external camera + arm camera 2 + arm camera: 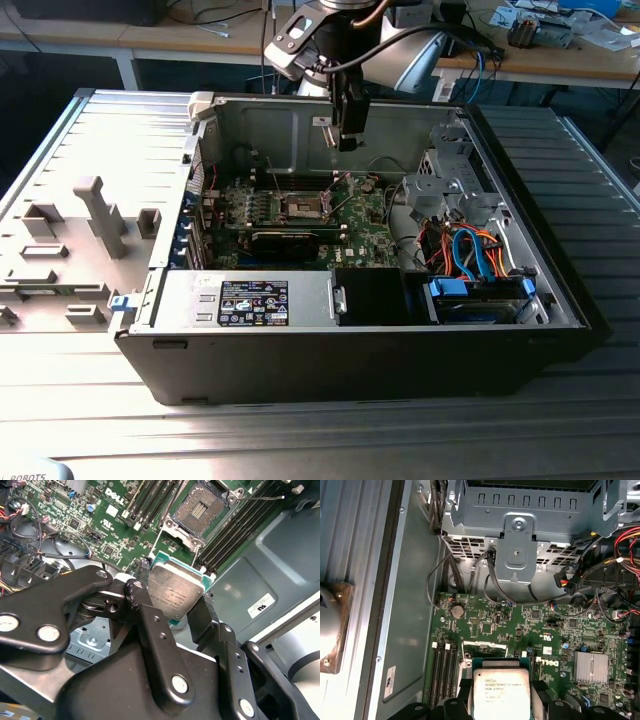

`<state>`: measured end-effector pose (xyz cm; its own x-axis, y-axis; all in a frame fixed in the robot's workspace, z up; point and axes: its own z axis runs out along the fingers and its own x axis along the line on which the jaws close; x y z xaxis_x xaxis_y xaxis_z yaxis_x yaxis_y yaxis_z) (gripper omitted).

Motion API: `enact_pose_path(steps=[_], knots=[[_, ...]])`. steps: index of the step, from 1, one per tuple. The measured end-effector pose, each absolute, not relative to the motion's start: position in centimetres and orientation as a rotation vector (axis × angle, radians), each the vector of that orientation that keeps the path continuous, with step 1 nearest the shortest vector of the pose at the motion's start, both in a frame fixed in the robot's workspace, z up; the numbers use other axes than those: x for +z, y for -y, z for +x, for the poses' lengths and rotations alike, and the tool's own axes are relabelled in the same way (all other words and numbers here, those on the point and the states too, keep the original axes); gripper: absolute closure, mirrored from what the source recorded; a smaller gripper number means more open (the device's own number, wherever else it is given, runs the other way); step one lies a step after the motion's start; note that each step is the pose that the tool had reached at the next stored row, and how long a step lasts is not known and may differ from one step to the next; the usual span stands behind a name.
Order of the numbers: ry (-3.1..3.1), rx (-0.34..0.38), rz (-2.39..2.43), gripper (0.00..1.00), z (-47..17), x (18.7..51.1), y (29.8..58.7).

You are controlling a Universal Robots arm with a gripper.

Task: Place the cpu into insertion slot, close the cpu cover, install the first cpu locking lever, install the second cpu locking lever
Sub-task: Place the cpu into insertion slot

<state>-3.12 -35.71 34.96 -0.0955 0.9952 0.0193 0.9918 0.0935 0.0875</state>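
The cpu is a small square chip with a silver-grey top, and my gripper is shut on it, one black finger on each side. It hangs above the green motherboard, apart from it. The insertion slot lies open with its dark pin field bare, a short way beyond the chip. The cpu cover stands raised at the slot's edge nearest the chip. A thin locking lever sticks out beside the slot. In the exterior view my gripper hovers above the slot, slightly to its right.
Memory slots flank the socket. A metal drive cage and cable bundles lie past the board, with a finned heat sink nearby. The long black card and power supply sit toward the case front. Grey fixtures stand on the table outside.
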Motion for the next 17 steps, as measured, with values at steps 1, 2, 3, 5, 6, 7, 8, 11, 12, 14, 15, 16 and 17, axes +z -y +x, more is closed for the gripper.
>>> enact_pose_path(steps=[1,2,3,5,6,7,8,11,12,14,15,16,17], knots=[[-2.287,0.120,2.084,0.45,-3.12,34.96,35.71],[-2.285,0.120,2.087,0.45,-3.12,34.96,35.71],[-2.283,0.120,2.089,0.45,-3.12,34.96,35.71],[-2.280,0.120,2.092,0.45,-3.12,34.96,35.71],[-2.278,0.120,2.094,0.45,-3.12,34.96,35.71],[-2.277,0.120,2.095,0.45,-3.12,34.96,35.72],[-2.275,0.120,2.097,0.45,-3.12,34.96,35.72],[-2.269,0.120,2.104,0.45,-3.12,34.96,35.71],[-2.267,0.120,2.105,0.45,-3.12,34.96,35.71],[-2.263,0.120,2.110,0.45,-3.12,34.96,35.71],[-2.259,0.119,2.113,0.45,-3.12,34.96,35.71],[-2.258,0.119,2.115,0.45,-3.12,34.96,35.71],[-2.256,0.119,2.116,0.45,-3.12,34.96,35.72]])
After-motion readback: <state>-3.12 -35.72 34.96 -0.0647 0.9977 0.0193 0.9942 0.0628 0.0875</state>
